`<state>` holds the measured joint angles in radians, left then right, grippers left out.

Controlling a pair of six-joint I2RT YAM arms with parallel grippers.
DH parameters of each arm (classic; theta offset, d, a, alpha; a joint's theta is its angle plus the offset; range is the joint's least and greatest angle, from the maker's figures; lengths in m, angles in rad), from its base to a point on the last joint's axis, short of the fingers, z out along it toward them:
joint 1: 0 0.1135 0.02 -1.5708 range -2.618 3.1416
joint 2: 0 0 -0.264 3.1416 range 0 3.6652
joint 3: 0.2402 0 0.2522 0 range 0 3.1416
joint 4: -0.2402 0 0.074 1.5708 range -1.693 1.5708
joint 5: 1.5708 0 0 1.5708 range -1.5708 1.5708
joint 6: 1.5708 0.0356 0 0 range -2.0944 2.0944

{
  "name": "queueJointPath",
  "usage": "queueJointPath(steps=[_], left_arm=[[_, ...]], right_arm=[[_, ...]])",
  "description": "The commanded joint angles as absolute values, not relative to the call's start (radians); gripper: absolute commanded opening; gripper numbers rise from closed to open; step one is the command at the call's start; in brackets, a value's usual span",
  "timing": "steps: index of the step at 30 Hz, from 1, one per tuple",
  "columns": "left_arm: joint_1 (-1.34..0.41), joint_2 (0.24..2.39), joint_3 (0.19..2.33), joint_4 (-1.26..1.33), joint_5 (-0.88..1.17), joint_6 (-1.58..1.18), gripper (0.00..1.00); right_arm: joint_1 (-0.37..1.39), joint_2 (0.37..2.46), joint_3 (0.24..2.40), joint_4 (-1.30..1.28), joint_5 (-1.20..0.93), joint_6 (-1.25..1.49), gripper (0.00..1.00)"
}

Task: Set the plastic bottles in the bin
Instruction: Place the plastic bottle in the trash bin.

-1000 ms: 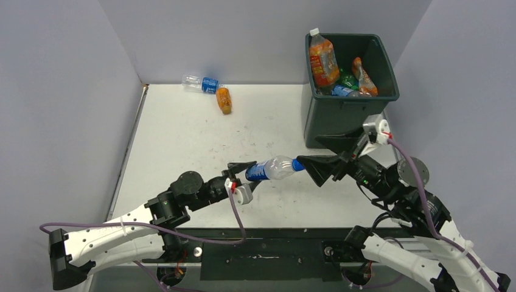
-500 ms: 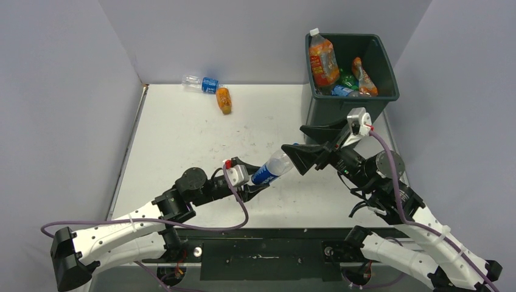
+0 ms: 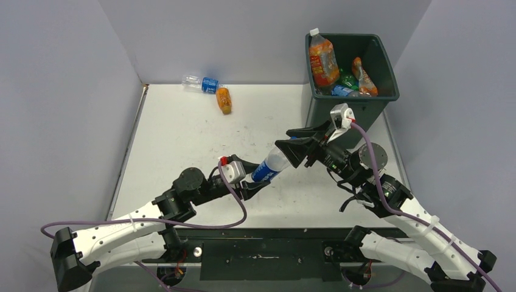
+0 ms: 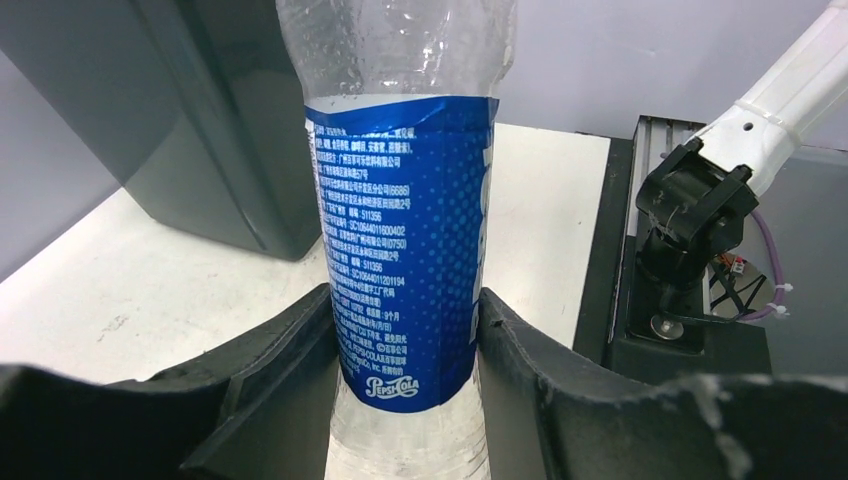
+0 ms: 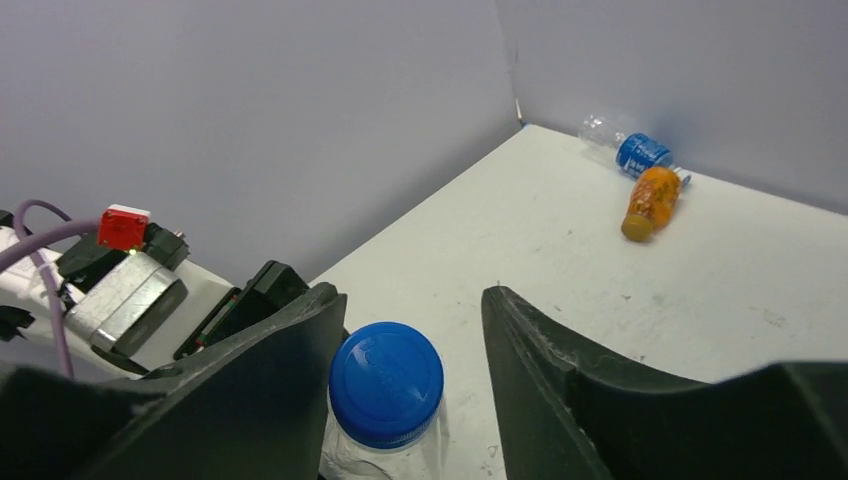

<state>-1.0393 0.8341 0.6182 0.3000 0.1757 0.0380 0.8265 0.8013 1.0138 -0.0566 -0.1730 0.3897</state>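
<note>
1. The left gripper (image 3: 257, 176) squeezes the clear plastic bottle with a blue label (image 3: 272, 166).
2. The right gripper (image 3: 284, 139) has its fingers a bit apart around the round blue cap (image 5: 385, 385).
3. The tall dark green plastic bin (image 3: 350, 112) stands at 1 o'clock from the bottle.

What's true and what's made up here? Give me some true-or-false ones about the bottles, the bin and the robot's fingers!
1. The left fingers grip a clear bottle with a blue label. True.
2. That bottle's cap is red. False: it is blue.
3. The bin has nothing in it. False: several bottles sit inside.
4. An orange bottle lies at the far end of the table. True.
5. The right fingers are far away from the held bottle. False: they stand on either side of its cap.
</note>
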Motion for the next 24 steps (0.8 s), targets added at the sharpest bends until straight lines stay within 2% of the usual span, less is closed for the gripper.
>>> queueJointPath(steps=[1,2,3,4,5,8,11,16,17,20,22,24], left_arm=[[-1.035,0.813,0.613,0.414,0.175,0.025,0.13],[-1.036,0.812,0.608,0.422,0.174,0.026,0.27],[-1.036,0.809,0.601,0.435,0.175,0.032,0.49],[-1.035,0.803,0.592,0.449,0.177,0.043,0.77],[-1.037,0.797,0.580,0.466,0.176,0.057,1.00],[-1.041,0.776,0.545,0.512,0.124,0.084,0.96],[-1.042,0.770,0.531,0.540,0.034,0.094,0.96],[-1.051,0.754,0.491,0.602,-0.091,0.129,0.96],[-1.053,0.749,0.488,0.604,-0.097,0.142,0.96],[-1.060,0.738,0.479,0.612,-0.104,0.161,0.96],[-1.062,0.739,0.479,0.614,-0.110,0.170,0.96],[-1.063,0.744,0.481,0.612,-0.120,0.172,0.96]], right_arm=[[0.830,0.812,1.021,-0.041,-0.195,0.400,0.42],[0.830,0.816,1.026,-0.044,-0.198,0.397,0.29],[0.831,0.820,1.038,-0.047,-0.198,0.392,0.16],[0.831,0.822,1.057,-0.051,-0.186,0.382,0.08],[0.830,0.824,1.084,-0.054,-0.172,0.369,0.06],[0.829,0.850,1.217,-0.071,-0.053,0.292,0.05],[0.829,0.906,1.357,-0.031,0.198,0.188,0.05],[0.827,1.031,1.430,0.316,0.655,-0.133,0.05],[0.824,1.063,1.430,0.454,0.722,-0.224,0.05],[0.768,1.152,1.379,0.819,0.772,-0.452,0.05],[0.664,1.237,1.415,0.855,0.777,-0.450,0.05],[0.530,1.332,1.462,0.817,0.777,-0.334,0.05]])
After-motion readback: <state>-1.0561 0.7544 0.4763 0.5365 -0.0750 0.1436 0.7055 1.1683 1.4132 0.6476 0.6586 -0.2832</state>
